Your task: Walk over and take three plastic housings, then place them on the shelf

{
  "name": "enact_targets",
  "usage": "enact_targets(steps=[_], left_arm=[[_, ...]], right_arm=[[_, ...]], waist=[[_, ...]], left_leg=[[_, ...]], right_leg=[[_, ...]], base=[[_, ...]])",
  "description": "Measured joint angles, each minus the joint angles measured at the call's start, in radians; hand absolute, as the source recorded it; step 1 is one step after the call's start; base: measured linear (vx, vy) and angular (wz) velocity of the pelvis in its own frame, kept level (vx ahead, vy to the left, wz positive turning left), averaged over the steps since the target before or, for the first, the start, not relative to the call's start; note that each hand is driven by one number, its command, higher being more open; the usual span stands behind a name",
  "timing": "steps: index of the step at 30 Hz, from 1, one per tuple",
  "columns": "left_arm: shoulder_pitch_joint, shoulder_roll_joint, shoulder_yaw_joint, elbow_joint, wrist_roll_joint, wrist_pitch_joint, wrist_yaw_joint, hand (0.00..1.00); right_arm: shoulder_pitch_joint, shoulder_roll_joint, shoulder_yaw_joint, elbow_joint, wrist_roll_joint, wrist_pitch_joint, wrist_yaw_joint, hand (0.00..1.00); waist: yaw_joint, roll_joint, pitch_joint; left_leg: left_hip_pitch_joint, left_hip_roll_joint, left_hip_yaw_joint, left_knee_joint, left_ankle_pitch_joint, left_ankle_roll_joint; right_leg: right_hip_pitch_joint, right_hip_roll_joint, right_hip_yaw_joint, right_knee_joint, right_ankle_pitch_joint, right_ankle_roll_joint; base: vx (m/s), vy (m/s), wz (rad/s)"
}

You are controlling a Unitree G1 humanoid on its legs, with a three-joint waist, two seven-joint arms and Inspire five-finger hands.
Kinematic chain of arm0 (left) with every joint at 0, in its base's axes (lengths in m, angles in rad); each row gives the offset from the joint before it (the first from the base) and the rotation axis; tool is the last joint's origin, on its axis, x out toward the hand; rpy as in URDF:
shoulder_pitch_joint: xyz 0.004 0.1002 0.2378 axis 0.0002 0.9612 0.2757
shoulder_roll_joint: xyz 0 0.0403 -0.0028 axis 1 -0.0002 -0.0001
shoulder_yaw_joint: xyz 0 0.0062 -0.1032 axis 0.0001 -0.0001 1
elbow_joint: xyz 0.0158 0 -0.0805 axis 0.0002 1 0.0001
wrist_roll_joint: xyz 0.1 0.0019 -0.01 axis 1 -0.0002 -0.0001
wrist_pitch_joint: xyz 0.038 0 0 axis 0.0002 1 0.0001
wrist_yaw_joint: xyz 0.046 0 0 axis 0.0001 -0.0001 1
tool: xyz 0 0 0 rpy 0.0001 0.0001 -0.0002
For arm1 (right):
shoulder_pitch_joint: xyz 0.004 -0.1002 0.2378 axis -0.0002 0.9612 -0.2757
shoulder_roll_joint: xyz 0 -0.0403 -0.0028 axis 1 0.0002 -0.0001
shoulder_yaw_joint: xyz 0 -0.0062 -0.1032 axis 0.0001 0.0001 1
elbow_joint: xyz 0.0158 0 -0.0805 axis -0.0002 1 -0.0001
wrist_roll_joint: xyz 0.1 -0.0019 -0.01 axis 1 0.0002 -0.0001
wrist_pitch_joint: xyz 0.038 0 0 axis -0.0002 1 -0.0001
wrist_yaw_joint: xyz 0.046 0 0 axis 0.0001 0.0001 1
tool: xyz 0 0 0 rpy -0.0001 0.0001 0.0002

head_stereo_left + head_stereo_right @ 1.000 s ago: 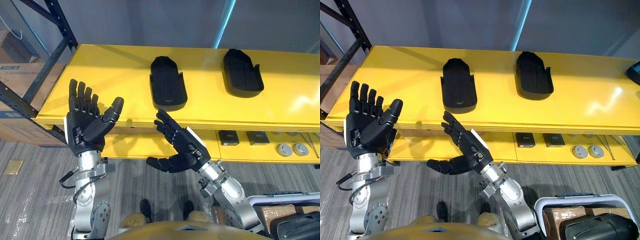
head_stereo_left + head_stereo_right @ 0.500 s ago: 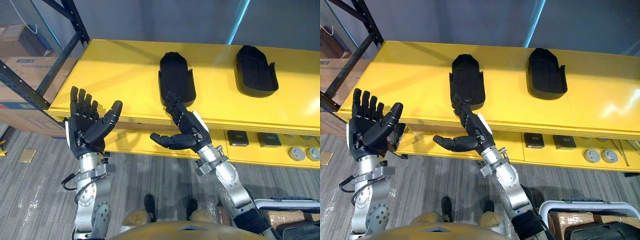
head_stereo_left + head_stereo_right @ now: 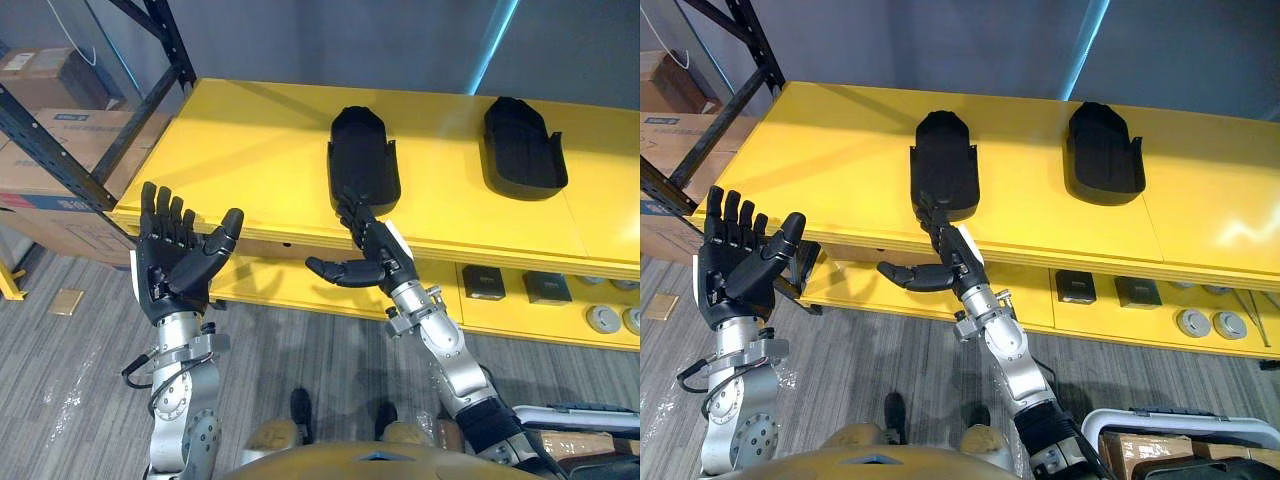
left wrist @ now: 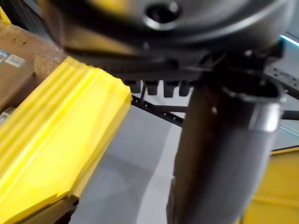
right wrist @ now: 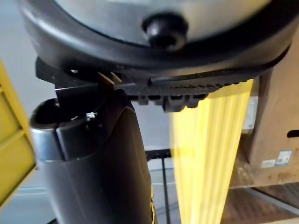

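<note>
The right hand [image 3: 372, 258] is now up at the near housing [image 3: 362, 168] on the counter [image 3: 250, 150], fingers spread, empty; left hand [image 3: 175, 265] open, idle; a grasp looks next.

Both arms are silver-grey metal, built of rounded segments. The left arm [image 3: 186, 415] carries a round joint housing ringed with small dark screws. The right arm [image 3: 447, 352] narrows to a ribbed collar at the wrist.

Each arm ends in a matte black hand with segmented fingers. The left hand [image 3: 172, 268] has a white strip along its outer edge, and the right hand [image 3: 372, 262] has a white panel on its back.

Seen from the right wrist, the casing is glossy black, with 1 round knob [image 5: 166, 25], a toothed ridge [image 5: 168, 95] and a thick dark thumb [image 5: 93, 163].
</note>
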Motion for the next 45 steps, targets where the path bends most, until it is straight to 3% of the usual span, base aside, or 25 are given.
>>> enact_targets(steps=[19, 27, 40, 45], left_arm=[[0.002, -0.015, -0.021, 0.032, 0.0, 0.003, -0.019, 1.0], [0.0, -0.015, -0.042, 0.032, 0.0, 0.005, -0.019, 1.0], [-0.003, -0.015, -0.047, 0.031, -0.001, 0.016, -0.022, 1.0], [-0.004, -0.015, -0.049, 0.031, -0.002, 0.016, -0.03, 1.0]], right_arm=[[-0.132, 0.044, -0.01, 0.123, -0.098, 0.004, -0.208, 1.0], [-0.186, 0.068, -0.056, 0.17, -0.136, 0.056, -0.318, 1.0], [-0.273, 0.046, -0.115, 0.265, -0.133, 0.065, -0.32, 1.0], [-0.301, 0.035, -0.115, 0.28, -0.134, 0.066, -0.269, 1.0]], waist=[[0.022, 0.021, 0.021], [0.023, 0.021, 0.021], [0.04, 0.044, 0.034], [0.045, 0.043, 0.035]], left_leg=[[0.012, 0.002, -0.015, -0.001, 0.004, -0.007], [0.013, 0.002, -0.015, 0.0, 0.004, -0.006], [0.028, 0.003, -0.026, 0.0, 0.006, -0.008], [0.028, 0.003, -0.028, 0.0, 0.006, -0.008]], right_leg=[[0.012, -0.001, -0.013, 0.015, -0.005, -0.006], [0.014, -0.001, -0.013, 0.015, -0.003, -0.005], [0.035, 0.0, -0.024, 0.016, -0.005, -0.007], [0.035, 0.0, -0.026, 0.015, -0.005, -0.007]], base=[[0.0, 0.005, 0.01], [0.0, 0.0, 0.0], [0.0, 0.001, 0.01], [0.0, 0.0, 0.0]])
